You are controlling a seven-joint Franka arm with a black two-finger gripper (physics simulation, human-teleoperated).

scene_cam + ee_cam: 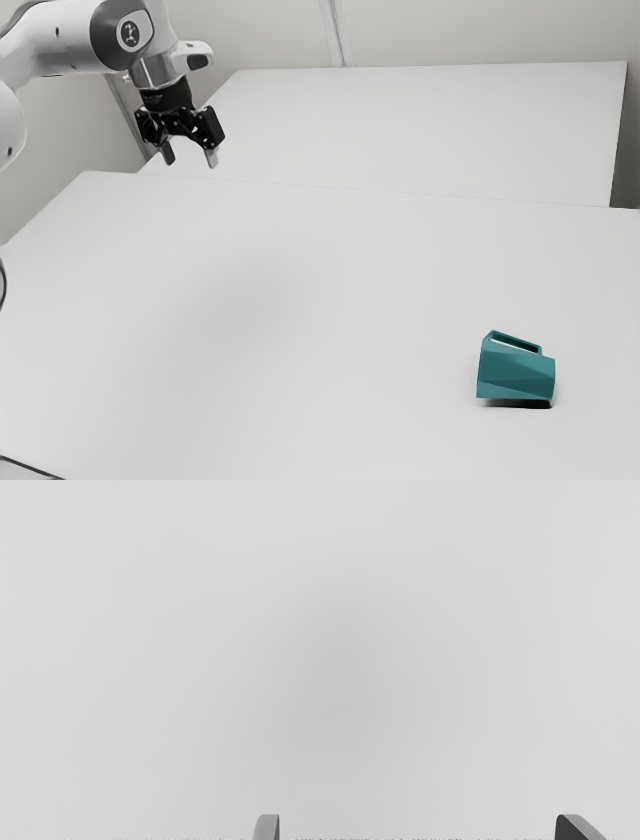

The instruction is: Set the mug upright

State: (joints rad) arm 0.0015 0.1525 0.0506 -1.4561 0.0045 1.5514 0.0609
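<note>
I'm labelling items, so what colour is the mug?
Teal, best seen in the exterior view.

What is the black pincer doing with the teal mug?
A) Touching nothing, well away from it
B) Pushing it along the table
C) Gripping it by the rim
A: in the exterior view the pincer hangs open at the upper left, while the mug lies on the table toward the lower right, with a wide gap between them.
</note>
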